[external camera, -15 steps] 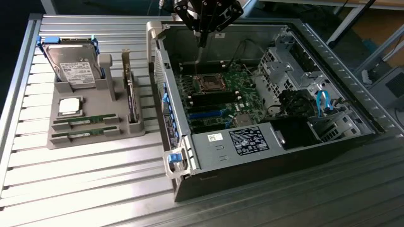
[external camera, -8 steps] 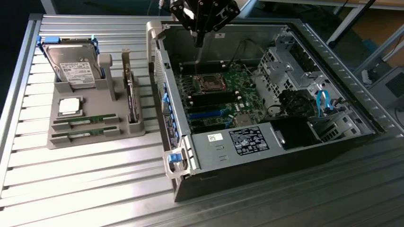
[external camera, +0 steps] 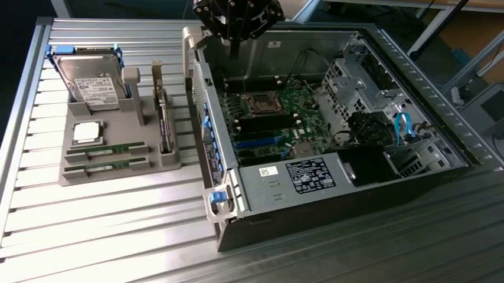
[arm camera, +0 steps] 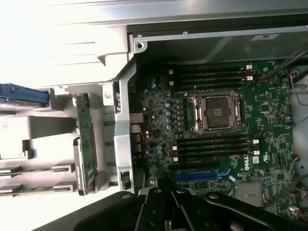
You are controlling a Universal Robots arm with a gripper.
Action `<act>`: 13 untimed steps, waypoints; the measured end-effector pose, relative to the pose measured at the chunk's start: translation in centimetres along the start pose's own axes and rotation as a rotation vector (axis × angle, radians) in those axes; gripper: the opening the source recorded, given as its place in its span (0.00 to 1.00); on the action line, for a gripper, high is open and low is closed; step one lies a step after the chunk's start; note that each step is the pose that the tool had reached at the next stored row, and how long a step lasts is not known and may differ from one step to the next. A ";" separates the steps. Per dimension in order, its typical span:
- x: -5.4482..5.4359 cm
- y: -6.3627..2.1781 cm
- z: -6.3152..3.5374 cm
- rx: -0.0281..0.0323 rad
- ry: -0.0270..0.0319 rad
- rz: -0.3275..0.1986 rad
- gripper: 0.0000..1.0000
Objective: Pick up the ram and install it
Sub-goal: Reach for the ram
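On the grey holder (external camera: 118,130) at the exterior view's left lie two ram sticks (external camera: 106,148), side by side in their slots. With them are one upright hard drive (external camera: 93,79), one silver CPU chip (external camera: 87,132) and one expansion card (external camera: 164,121) on edge. One gripper (external camera: 235,35), clenched shut, hangs over the far wall of the one open computer case (external camera: 331,212), well apart from the sticks. Everything rests on a ribbed metal table (external camera: 118,236); metal frame struts stand beyond.

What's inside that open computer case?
A green circuit board with an empty processor socket, a labelled power box and a blue cable. Whatever lies beneath that box is hidden.
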State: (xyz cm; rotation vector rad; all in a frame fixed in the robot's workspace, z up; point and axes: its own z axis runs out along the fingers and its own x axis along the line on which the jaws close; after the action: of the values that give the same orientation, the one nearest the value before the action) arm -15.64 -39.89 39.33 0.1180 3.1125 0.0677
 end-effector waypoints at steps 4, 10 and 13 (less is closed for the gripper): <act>1.3 -0.10 -0.04 0.0000 0.0000 0.000 0.10; 2.9 -0.21 -0.08 0.0000 0.0000 0.000 0.10; 3.7 -0.28 -0.10 0.0000 0.0000 0.000 0.10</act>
State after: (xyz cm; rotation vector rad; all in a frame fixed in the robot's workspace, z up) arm -19.31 -39.89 39.33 0.1180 3.1125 0.0677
